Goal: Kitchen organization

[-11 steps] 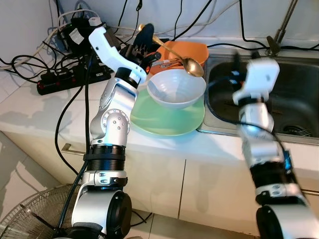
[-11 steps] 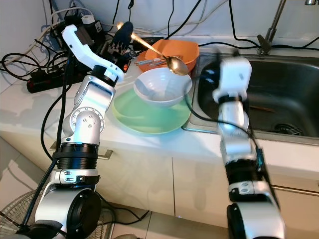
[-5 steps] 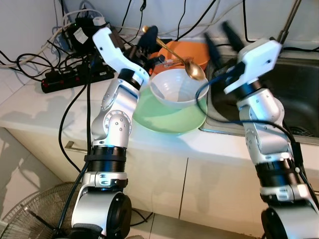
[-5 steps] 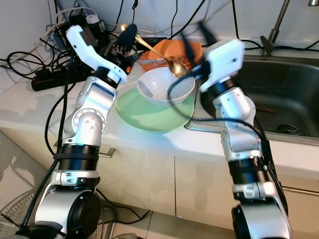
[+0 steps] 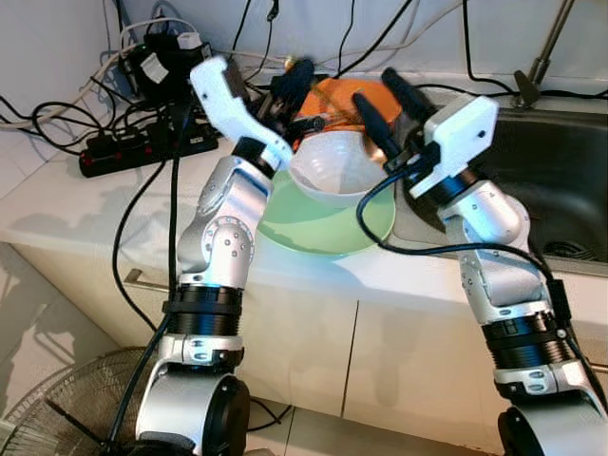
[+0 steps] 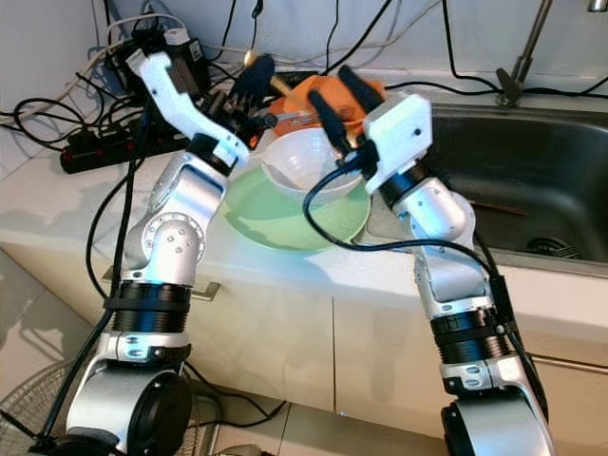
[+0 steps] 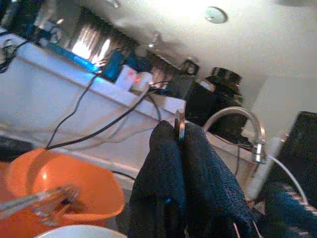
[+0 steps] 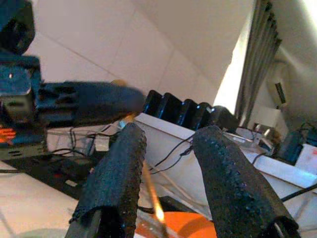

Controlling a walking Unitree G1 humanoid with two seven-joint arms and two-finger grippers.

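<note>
My left gripper (image 5: 293, 78) is shut on the handle of a gold spoon (image 7: 180, 121) and holds it above the white bowl (image 5: 328, 173). The bowl sits on a green plate (image 5: 318, 220) on the counter. Behind them stands an orange bowl (image 7: 54, 181) with utensils in it. My right gripper (image 5: 372, 87) is open over the white bowl's far rim. In the right wrist view the spoon's handle (image 8: 150, 194) runs between its fingers (image 8: 115, 183). The spoon's bowl end is hidden behind the right gripper.
A steel sink (image 5: 560, 180) with a tap (image 5: 537, 59) lies to the right of the plate. Black power strips and tangled cables (image 5: 142, 142) cover the counter's back left. A floor fan (image 5: 47, 418) stands below the counter at left.
My right arm has swung left from over the sink to the spoon above the white bowl, fingers open. The left gripper kept holding the spoon and shifted slightly right.
</note>
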